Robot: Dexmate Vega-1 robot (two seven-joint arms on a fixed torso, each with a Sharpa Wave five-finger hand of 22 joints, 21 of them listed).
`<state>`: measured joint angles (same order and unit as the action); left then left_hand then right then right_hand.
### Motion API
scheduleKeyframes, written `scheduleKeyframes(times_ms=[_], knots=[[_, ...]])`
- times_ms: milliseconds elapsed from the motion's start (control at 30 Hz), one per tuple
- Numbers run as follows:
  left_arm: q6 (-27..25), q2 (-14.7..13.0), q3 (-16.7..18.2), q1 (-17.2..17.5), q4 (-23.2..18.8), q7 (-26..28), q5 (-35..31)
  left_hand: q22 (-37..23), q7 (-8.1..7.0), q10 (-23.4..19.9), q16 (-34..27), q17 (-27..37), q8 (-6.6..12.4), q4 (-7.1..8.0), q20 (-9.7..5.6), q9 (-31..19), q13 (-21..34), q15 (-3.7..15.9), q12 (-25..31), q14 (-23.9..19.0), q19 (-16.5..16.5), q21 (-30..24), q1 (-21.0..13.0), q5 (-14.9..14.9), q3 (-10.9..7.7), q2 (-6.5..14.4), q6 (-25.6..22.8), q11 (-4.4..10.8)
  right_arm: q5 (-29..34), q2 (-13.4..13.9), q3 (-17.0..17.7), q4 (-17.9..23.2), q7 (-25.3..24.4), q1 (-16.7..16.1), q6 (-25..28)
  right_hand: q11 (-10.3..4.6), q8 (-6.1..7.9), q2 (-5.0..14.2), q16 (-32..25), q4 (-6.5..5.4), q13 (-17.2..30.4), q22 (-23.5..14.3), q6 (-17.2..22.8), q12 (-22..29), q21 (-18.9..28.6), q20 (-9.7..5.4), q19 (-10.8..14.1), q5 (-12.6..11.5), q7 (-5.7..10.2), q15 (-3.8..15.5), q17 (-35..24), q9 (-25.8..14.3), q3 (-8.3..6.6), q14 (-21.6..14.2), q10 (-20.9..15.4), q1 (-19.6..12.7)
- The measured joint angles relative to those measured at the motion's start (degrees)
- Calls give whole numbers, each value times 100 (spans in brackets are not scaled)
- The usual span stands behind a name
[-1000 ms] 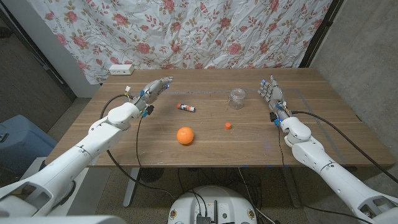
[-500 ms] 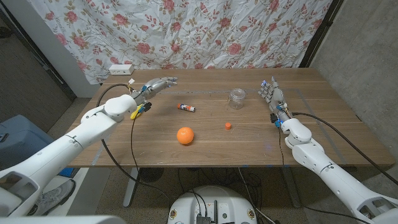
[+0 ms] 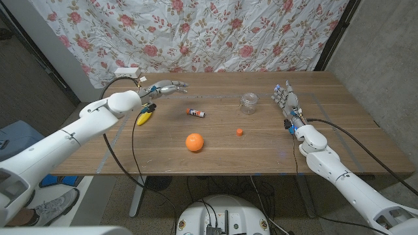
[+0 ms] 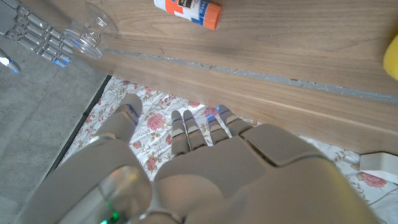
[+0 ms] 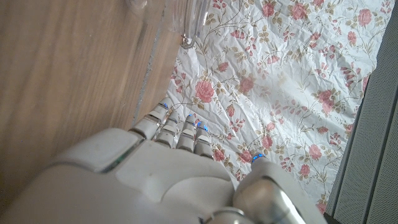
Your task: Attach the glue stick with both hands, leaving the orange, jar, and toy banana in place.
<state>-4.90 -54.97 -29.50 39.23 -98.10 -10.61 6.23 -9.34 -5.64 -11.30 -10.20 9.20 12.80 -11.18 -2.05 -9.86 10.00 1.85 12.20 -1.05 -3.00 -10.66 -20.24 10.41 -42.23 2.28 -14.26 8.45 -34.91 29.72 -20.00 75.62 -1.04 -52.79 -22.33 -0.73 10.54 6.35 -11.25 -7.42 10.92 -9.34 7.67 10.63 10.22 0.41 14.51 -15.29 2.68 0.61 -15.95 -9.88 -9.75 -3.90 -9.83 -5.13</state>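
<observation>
The glue stick, white with an orange end, lies on its side in the middle of the wooden table. Its small orange cap lies apart from it, to the right and nearer the front. My left hand hovers behind and left of the stick with fingers stretched out and nothing in it. My right hand stands open near the right side, just right of the clear jar. The orange sits near the front. The toy banana lies at the left.
A white power strip sits at the table's back left corner. A flowered cloth hangs behind the table. Bare wood lies between the glue stick and the cap.
My left arm has shifted a little and turned its hand, uncovering the toy banana beneath it. The right hand and the objects have stayed put.
</observation>
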Motion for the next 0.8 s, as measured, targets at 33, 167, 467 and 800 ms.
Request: scheduleKeyframes(times_ms=[33,167,467,800], knots=[[-1,-12,-27,-38,-7,-3,-5,0,-9,-17,0,0,1,0,0,0,0,0,0,0,0,0,-28,0,0,-2,-9,-16,0,-4,0,-1,-5,1,0,0,8,0,0,0,0,0,0,0,18,0,0,0,0,0,0,0,0,0,0,0],[-88,-62,-133,-183,-46,-188,-331,0,-41,-80,0,0,1,-8,0,-1,0,0,0,0,0,0,-102,0,-9,-54,-41,46,3,-15,0,-7,-34,6,0,0,8,0,0,17,0,0,31,0,18,0,0,-44,-31,2,0,0,-17,-2,0,0],[-295,-148,-382,-466,-169,-446,-1106,0,-226,-330,0,0,44,0,0,-16,0,19,0,-81,-62,0,-514,0,-49,-214,-226,194,19,-66,-7,-76,-82,36,0,-21,8,0,0,24,1,0,62,40,17,-42,42,-44,0,21,26,0,-24,-21,-21,0],[-409,-125,-675,-792,-209,-707,-2011,-1,-359,-477,0,0,44,1,-17,-16,-1,15,0,-137,-108,0,-829,0,-49,-392,-358,341,29,-140,-40,-210,-88,117,0,-21,8,0,0,15,1,-1,62,40,17,-41,42,-44,-1,21,54,0,-64,-21,-21,0]])
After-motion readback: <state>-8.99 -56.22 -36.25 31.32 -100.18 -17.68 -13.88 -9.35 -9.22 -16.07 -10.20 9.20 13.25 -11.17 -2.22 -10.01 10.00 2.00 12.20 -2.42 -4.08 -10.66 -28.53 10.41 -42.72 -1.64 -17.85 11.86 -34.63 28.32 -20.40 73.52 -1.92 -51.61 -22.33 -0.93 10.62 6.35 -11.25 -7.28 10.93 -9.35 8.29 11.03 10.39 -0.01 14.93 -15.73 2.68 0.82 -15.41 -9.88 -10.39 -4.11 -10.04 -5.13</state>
